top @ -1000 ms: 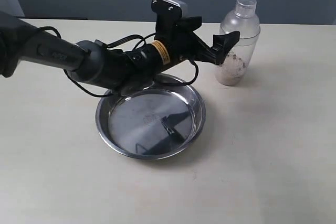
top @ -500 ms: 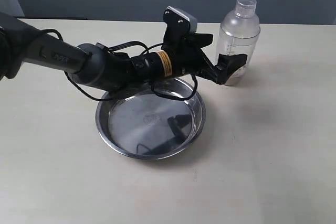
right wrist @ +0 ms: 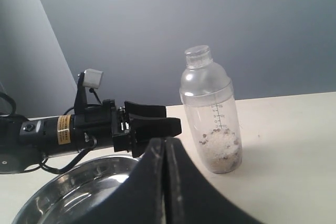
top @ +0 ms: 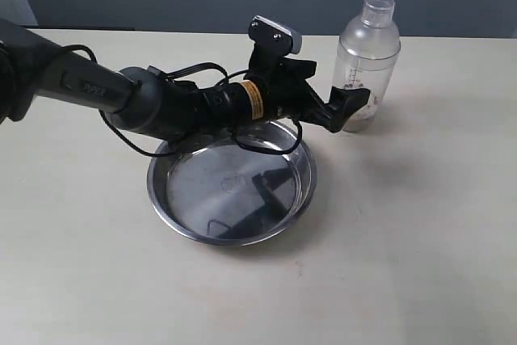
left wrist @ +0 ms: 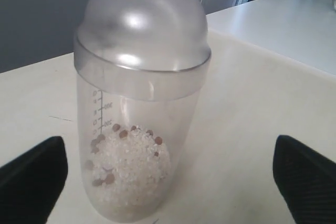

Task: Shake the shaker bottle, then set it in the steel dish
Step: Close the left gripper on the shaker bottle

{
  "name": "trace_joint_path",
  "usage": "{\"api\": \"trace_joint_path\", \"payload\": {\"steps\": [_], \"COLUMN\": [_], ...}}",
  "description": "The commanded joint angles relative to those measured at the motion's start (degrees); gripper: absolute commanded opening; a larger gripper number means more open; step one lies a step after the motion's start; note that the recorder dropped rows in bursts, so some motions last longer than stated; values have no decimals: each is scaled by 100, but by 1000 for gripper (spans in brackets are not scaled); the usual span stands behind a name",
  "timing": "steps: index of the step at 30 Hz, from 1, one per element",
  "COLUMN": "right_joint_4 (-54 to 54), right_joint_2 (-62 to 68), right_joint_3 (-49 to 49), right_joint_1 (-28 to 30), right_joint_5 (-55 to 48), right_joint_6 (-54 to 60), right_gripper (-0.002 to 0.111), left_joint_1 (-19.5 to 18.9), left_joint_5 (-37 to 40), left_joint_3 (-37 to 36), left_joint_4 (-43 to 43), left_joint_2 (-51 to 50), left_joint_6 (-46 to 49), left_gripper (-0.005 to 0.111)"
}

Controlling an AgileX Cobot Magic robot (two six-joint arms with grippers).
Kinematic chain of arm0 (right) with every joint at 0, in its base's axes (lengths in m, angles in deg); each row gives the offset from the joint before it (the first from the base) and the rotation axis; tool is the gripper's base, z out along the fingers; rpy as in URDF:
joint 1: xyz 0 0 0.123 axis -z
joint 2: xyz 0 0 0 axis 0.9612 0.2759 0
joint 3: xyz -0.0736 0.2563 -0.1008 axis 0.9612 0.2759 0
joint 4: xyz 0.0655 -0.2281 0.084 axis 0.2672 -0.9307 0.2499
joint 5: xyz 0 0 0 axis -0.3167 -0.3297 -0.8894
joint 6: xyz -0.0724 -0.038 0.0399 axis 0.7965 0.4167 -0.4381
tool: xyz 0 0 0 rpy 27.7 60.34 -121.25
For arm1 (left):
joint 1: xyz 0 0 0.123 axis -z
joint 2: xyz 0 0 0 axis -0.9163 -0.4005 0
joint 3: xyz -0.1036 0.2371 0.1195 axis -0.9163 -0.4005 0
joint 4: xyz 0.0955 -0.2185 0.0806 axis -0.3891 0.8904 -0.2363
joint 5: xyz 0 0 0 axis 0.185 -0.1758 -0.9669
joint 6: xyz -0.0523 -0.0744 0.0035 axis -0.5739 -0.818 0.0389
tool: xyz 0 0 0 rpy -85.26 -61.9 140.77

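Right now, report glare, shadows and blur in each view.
Exterior view: sharp, evenly lit; the steel dish mirrors the left arm as dark shapes. Left wrist view: glare spot on the dome of the shaker bottle. Right wrist view: the right gripper looms close, dark and blurred.

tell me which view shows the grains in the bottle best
The left wrist view: the grains in the bottle sit close up, dark specks distinct. The right wrist view shows them smaller; the exterior view only a faint patch.
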Motion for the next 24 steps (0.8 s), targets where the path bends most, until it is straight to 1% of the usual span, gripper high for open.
{"api": "trace_joint_path", "payload": {"steps": [1,4,8,11,21,24], "right_joint_4": [-47,-47,-47,-47,-47,-47], "right_joint_2": [-21,-21,-21,-21,-21,-21], "right_joint_3": [9,9,9,9,9,9], "right_joint_1": [-7,-7,-7,-7,-7,-7], "right_joint_5": [49,49,49,49,49,52], "right_joint_6": [20,20,20,20,20,20], "right_gripper": [-1,-1,-1,-1,-1,-1], "left_joint_1": [10,10,10,10,21,21], "left_joint_5": [214,237,369,325,190,183], "left_joint_3": [-21,-21,-21,-21,-21,3], "left_joint_4": [146,224,645,803,838,732], "left_joint_2": [1,1,1,1,1,1], "left_joint_6": [-27,-27,-15,-15,-15,-4], "left_gripper": [106,106,106,106,106,106]}}
